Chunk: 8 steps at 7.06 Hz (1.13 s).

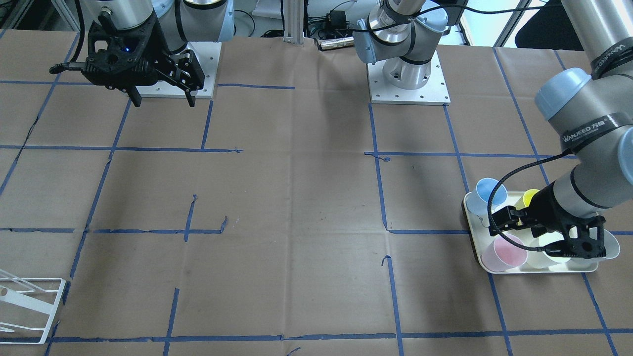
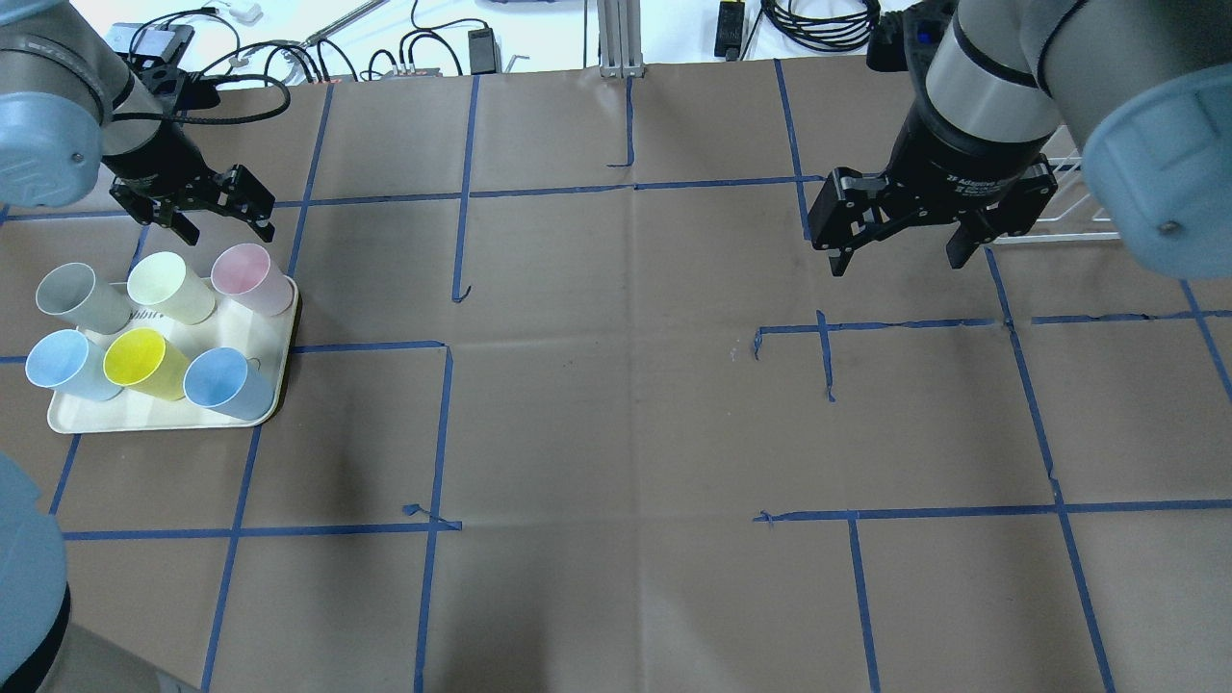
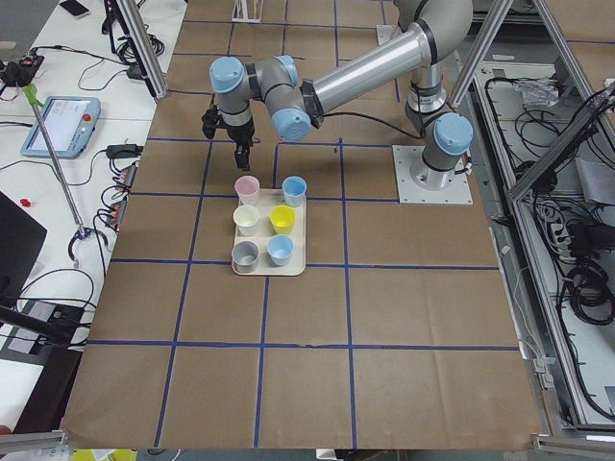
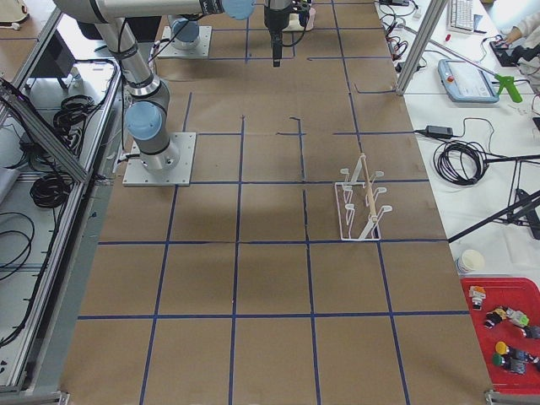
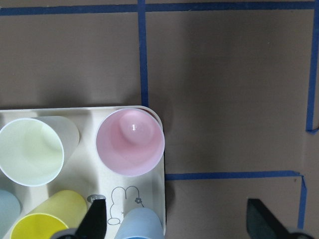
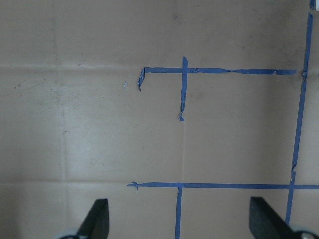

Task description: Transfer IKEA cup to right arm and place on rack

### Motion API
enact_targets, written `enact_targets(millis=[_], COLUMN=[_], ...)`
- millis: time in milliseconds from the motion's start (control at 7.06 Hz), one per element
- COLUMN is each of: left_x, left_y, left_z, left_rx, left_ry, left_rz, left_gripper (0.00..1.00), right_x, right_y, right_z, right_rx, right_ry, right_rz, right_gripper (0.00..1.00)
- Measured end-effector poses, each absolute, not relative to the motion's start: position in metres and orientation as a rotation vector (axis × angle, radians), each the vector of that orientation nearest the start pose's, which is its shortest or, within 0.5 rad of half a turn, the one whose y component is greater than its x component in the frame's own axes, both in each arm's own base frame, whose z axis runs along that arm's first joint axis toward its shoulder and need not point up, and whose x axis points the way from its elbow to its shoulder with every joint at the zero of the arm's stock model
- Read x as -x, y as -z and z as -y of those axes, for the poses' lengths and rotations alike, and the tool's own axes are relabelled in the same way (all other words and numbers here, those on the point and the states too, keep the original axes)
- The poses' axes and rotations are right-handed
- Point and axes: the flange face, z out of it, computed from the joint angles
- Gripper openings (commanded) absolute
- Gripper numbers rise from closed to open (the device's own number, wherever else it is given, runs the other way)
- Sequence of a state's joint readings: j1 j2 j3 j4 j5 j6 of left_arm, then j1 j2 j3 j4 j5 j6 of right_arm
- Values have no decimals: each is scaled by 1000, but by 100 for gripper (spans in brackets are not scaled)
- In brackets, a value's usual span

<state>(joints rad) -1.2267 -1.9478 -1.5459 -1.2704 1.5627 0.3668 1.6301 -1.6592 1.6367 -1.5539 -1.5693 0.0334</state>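
Observation:
Several plastic cups stand on a cream tray at the table's left. They include a pink cup, a pale green cup, a grey cup, a yellow cup and two blue ones. My left gripper is open and empty, hovering over the tray's far edge beside the pink cup. My right gripper is open and empty above bare table on the right. The white wire rack stands beyond the right arm, near the table's far right edge.
The table is covered in brown paper with a blue tape grid. Both arm bases are bolted at the robot's side. Cables and small devices lie past the far edge.

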Motion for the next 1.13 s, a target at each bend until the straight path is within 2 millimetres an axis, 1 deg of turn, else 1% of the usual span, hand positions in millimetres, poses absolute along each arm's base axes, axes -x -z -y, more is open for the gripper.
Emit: enact_targets(millis=[283, 567, 850, 992, 1134], left_x=[-85, -88, -87, -86, -86], left_y=[-291, -267, -241, -232, -228], left_z=[636, 643, 635, 631, 629], left_rx=[-36, -39, -37, -39, -38], left_ry=[-112, -109, -86, -61, -46], left_rz=[-3174, -3173, -3168, -3161, -3155], left_gripper=[99, 99, 99, 99, 99], right_x=[-160, -160, -160, -160, -160], right_y=[-495, -495, -495, -495, -495], right_z=[446, 446, 446, 446, 446], right_rx=[41, 41, 41, 40, 40], right_ry=[8, 8, 8, 7, 8], right_rz=[-3140, -3140, -3140, -3140, -3140], right_gripper=[100, 100, 100, 100, 100])
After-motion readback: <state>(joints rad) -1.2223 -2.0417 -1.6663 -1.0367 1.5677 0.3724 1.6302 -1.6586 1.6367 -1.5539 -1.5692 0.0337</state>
